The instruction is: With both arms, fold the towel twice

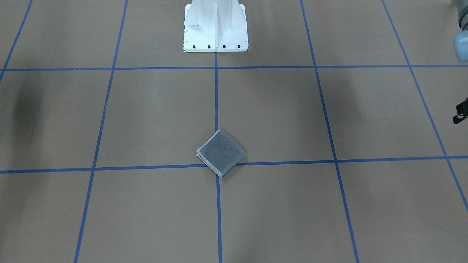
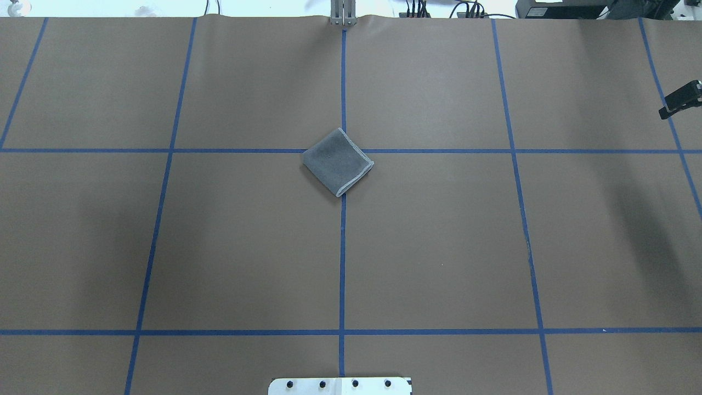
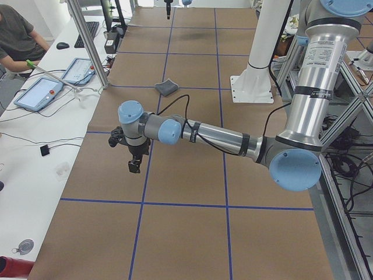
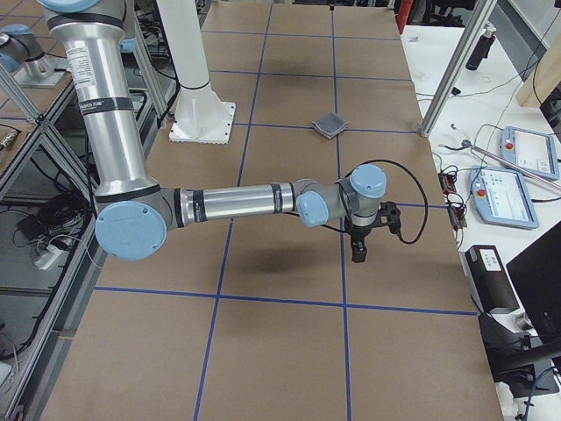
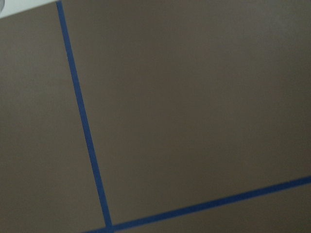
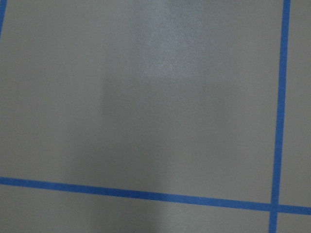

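The towel (image 1: 221, 152) lies folded into a small square at the table's centre, dark grey face up, with a light grey hem, on a blue tape crossing. It also shows in the overhead view (image 2: 337, 161) and in both side views (image 3: 166, 87) (image 4: 330, 124). No pink face shows. My left gripper (image 1: 460, 113) is far off to my left, above bare table (image 3: 134, 163). My right gripper (image 2: 680, 100) is far off to my right (image 4: 359, 250). Both are open. Neither touches the towel. The wrist views show only table.
The white pedestal base (image 1: 215, 29) stands at the robot's side of the table. Blue tape lines grid the brown table. A desk with tablets (image 3: 38, 93) and a seated person (image 3: 17, 35) lie beyond the far edge. A metal post (image 3: 87, 41) stands there.
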`<control>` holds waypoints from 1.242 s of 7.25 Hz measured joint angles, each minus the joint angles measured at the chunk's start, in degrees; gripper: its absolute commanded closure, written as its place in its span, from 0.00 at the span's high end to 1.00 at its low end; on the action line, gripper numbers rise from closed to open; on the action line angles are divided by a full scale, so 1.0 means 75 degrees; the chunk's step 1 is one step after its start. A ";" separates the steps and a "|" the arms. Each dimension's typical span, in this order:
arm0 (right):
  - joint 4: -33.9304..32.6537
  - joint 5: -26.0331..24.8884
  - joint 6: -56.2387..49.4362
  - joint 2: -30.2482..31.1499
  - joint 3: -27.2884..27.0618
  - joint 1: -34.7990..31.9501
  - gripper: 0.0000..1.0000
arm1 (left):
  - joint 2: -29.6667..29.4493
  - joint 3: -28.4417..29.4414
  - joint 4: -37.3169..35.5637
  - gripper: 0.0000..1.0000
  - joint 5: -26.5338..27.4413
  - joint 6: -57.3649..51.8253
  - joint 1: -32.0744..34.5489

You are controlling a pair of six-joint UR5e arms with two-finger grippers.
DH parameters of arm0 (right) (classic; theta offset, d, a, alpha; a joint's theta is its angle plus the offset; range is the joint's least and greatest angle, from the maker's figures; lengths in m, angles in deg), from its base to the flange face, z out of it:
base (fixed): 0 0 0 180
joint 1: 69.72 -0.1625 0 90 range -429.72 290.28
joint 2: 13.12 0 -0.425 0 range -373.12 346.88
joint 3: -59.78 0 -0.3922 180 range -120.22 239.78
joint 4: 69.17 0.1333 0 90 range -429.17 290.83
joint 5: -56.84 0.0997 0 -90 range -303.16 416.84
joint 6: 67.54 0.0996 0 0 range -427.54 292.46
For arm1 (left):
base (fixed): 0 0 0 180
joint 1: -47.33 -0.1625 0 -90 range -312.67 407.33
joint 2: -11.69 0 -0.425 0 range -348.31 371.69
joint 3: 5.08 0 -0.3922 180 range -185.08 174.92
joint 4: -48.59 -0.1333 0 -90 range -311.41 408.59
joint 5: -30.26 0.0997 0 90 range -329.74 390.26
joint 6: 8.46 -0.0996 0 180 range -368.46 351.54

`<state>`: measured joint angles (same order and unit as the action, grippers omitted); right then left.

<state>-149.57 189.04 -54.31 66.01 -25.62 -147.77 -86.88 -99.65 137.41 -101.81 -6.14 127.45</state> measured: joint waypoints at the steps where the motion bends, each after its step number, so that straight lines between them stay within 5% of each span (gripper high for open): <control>1: -0.0432 0.0034 -0.0441 0.0001 -0.0046 -0.0132 1.00 | 0.0206 -0.0194 -0.0230 1.00 -0.0041 -0.0045 0.0014; 9: -0.0857 0.0325 -0.0826 0.0316 -0.0118 -0.0469 1.00 | 0.1128 -0.0420 -0.0367 1.00 -0.0607 0.0238 0.0590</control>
<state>-155.99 191.47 -60.51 68.39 -26.51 -151.28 -78.42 -102.80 134.65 -106.36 -4.36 131.87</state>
